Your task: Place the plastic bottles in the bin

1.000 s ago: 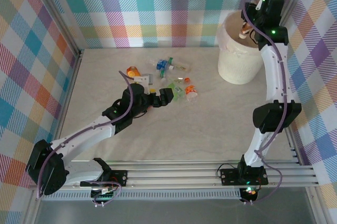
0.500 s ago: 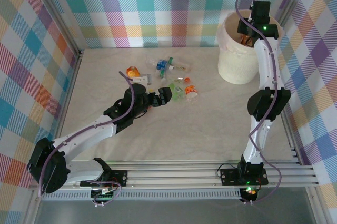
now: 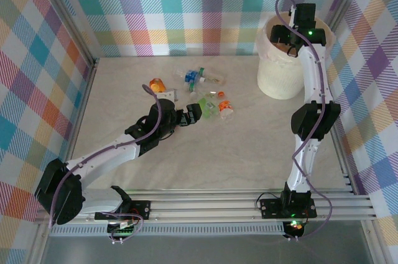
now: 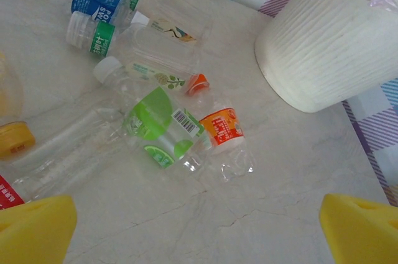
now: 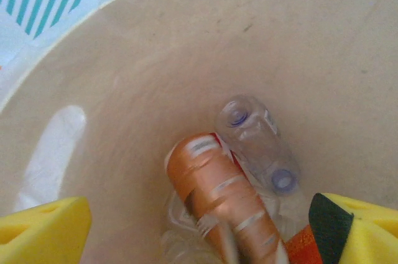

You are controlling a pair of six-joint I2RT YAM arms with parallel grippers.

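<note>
Pale marbled table holds scattered crushed plastic bottles before the wide-open, empty left hand. Right hand, fingers spread, hangs over the round cream-white bin, with an orange bottle and a clear bottle inside.

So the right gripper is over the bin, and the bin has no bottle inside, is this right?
Not fully. The right gripper is over the bin, but the bin is not empty: the right wrist view shows an orange bottle and a clear bottle inside.
</note>
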